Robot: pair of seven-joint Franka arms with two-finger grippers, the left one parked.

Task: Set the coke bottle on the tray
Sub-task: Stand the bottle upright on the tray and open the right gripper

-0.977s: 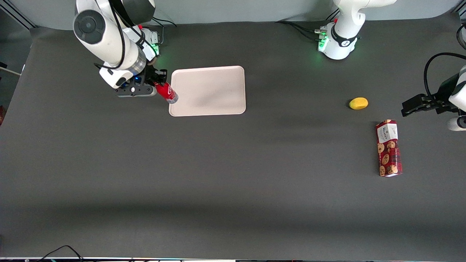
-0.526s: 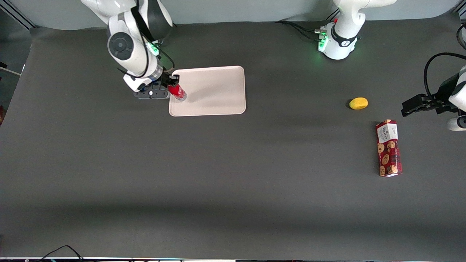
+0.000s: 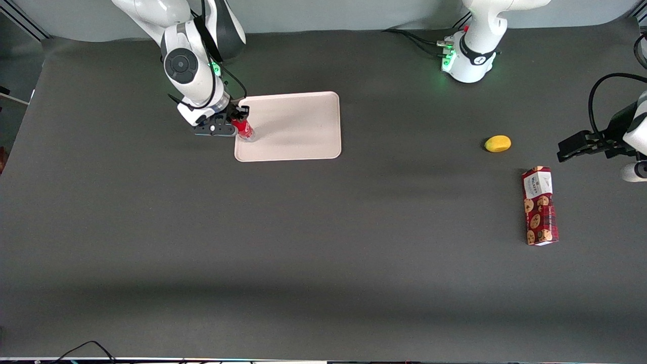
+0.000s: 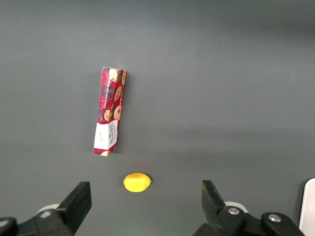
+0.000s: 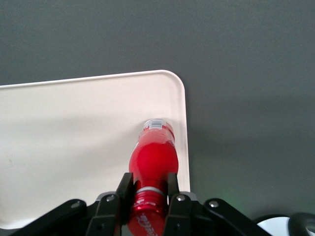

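Note:
My right gripper [image 3: 238, 120] [image 5: 148, 189] is shut on the coke bottle [image 3: 243, 128] [image 5: 152, 160], a slim red bottle held near its capped end, its clear base pointing down at the tray. The pale pinkish-beige tray [image 3: 298, 126] [image 5: 74, 128] lies flat on the dark table. The bottle hangs tilted just inside the tray's edge nearest the working arm's end, its base close to the tray surface; I cannot tell if it touches.
A yellow lemon-like object [image 3: 497, 143] [image 4: 136, 182] and a red cookie-printed box [image 3: 539, 206] [image 4: 109, 118] lie toward the parked arm's end of the table. The arm bases [image 3: 467, 60] stand along the table's back edge.
The gripper carried the bottle from beside the tray to over its edge and lowered it; in the last half second it shifted only slightly.

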